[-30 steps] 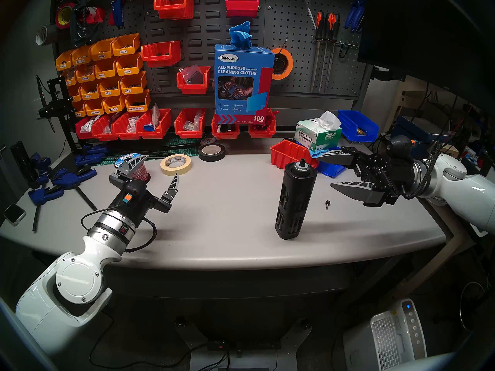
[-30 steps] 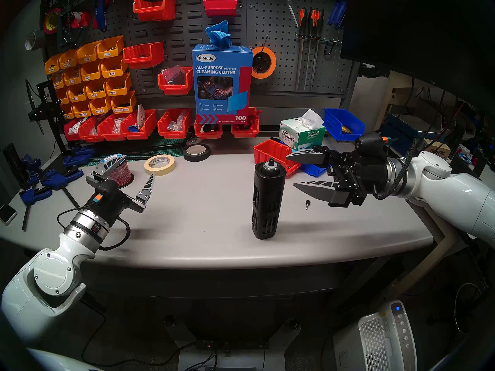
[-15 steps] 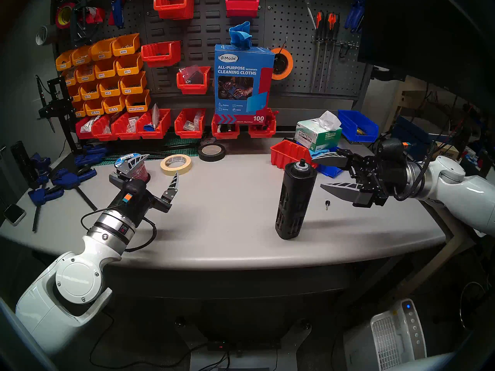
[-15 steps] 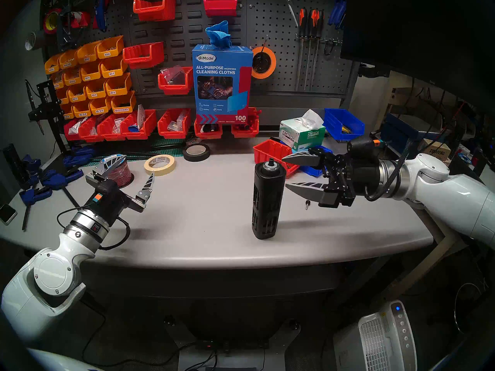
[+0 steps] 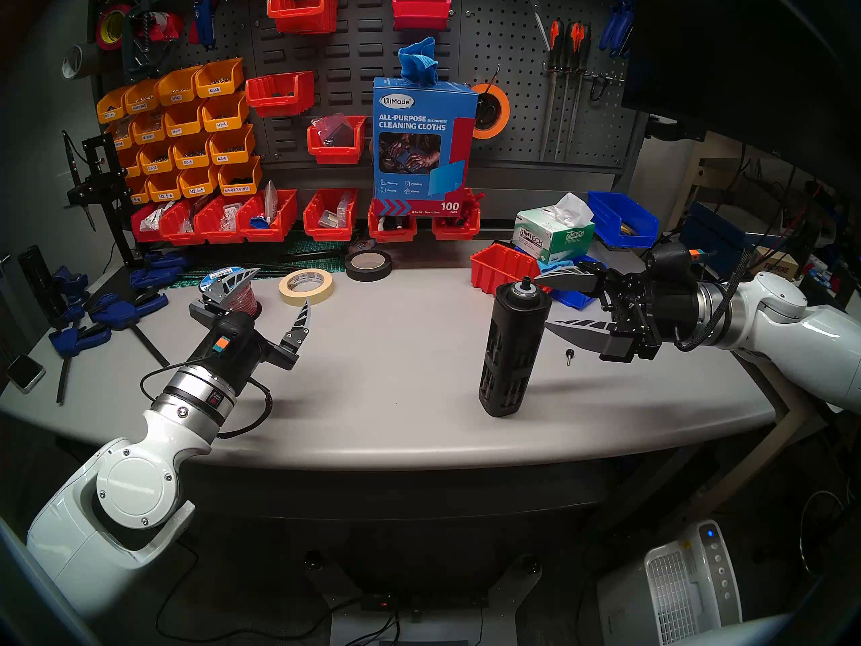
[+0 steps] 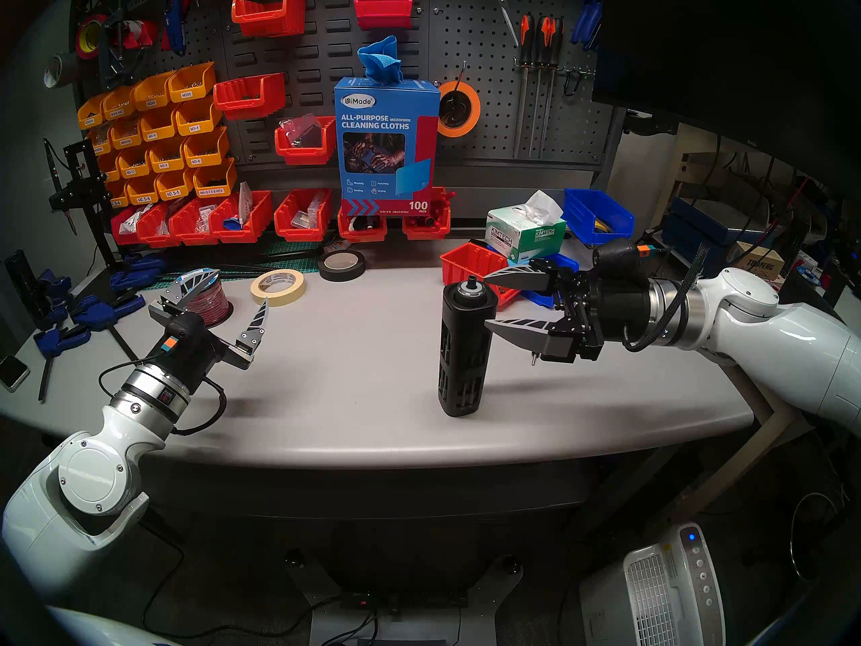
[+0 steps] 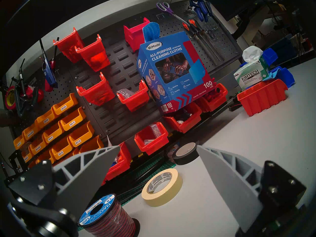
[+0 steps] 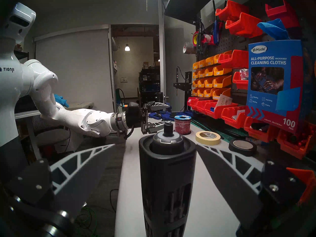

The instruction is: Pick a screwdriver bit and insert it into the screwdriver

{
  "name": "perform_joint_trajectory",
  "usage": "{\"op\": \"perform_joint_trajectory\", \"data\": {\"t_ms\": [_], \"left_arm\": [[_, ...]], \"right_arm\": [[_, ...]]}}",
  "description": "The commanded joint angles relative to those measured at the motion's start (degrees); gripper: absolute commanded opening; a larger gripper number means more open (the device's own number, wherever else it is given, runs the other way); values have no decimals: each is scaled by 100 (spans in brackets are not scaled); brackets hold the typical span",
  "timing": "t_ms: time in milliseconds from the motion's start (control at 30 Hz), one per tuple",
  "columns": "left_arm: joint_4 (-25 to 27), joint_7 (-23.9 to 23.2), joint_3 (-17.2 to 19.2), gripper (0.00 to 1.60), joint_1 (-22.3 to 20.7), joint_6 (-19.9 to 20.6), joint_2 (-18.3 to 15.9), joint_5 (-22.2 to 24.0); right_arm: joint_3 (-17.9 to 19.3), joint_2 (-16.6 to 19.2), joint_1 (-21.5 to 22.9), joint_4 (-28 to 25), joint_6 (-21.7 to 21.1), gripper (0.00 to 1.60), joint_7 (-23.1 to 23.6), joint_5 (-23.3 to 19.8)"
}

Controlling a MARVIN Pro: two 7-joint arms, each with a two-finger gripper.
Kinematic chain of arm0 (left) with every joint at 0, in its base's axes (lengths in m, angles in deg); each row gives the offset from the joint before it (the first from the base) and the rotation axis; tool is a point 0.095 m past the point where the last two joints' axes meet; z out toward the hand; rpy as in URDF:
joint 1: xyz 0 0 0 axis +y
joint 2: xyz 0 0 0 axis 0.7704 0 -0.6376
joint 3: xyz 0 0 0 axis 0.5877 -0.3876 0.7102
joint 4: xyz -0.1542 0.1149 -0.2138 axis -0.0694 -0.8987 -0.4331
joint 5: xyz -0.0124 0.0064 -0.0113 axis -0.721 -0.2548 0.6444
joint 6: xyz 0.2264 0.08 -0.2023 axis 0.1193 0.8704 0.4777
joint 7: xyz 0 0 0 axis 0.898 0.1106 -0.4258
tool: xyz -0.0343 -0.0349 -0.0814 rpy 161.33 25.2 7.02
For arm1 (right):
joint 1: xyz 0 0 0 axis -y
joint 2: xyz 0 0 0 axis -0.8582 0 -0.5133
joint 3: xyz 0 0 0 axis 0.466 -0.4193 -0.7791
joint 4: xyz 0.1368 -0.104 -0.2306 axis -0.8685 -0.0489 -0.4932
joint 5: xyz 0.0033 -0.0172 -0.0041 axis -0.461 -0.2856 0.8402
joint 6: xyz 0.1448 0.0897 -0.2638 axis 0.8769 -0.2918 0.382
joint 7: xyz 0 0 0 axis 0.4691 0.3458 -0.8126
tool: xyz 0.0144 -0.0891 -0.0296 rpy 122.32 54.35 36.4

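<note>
Starting at the left edge of the grey worktable (image 5: 396,332): left gripper (image 5: 275,288) hovering with jaws wide apart and empty, over the red-and-black wire spool (image 5: 242,298) and near the cream masking-tape roll (image 5: 306,284) by the back edge. Standing upright right of centre toward the front edge, the tall black rounded-column screwdriver (image 5: 512,346), silver ring and socket on top, nothing seated in the socket as far as can be told. Just right of it, the small black-knobbed pin (image 5: 569,355) lying on the table, the bit to be picked. Reaching in level from the right edge, right gripper (image 5: 543,302), jaws spread and bracketing the upper body of the screwdriver without touching, one finger behind, one in front. No other loose screwdriver bit on the table; slim rods visible only through the lower slots. Judged barely begun: bit not picked, insertion still to come.
</note>
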Motion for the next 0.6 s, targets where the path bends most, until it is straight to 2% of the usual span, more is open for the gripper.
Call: {"op": "perform_joint_trajectory", "data": {"t_ms": [0, 567], "left_arm": [[151, 23, 107, 160, -53, -64, -5, 7], [154, 22, 112, 160, -48, -66, -6, 9]], "right_arm": [[112, 23, 99, -79, -26, 160, -133, -15], [34, 24, 72, -160, -66, 160, -342, 79]]}}
